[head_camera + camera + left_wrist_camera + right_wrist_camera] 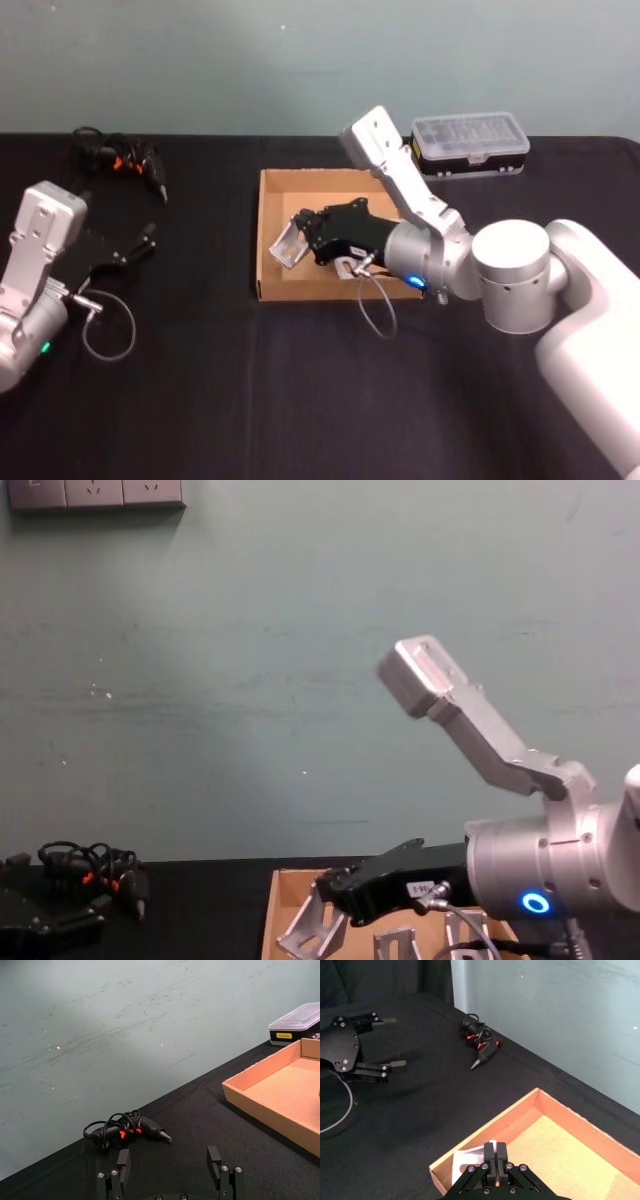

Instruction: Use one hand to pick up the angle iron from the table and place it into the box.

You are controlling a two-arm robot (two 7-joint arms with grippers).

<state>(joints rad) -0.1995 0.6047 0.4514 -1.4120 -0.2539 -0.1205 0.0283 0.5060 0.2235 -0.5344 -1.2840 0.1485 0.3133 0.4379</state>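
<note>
The angle iron (pixel 288 245) is a bent silver bracket held over the left part of the box (pixel 272 200), a shallow tan cardboard tray on the black table (pixel 200 400). My right gripper (pixel 303 230) is shut on it, reaching in from the right. In the right wrist view the shut fingers (pixel 495 1151) clamp the angle iron (pixel 467 1162) just inside the box's near corner (pixel 485 1130). From the chest, the angle iron (pixel 305 930) hangs at the right gripper (pixel 328 892) inside the box; whether it touches the floor is unclear. My left gripper (pixel 140 240) rests open at the table's left.
A bundle of black cables with orange marks (pixel 120 160) lies at the back left. A clear-lidded black case (pixel 470 143) stands behind the box on the right. The left gripper (pixel 169 1162) looks toward the cables (pixel 125 1129) and the box wall (pixel 260 1107).
</note>
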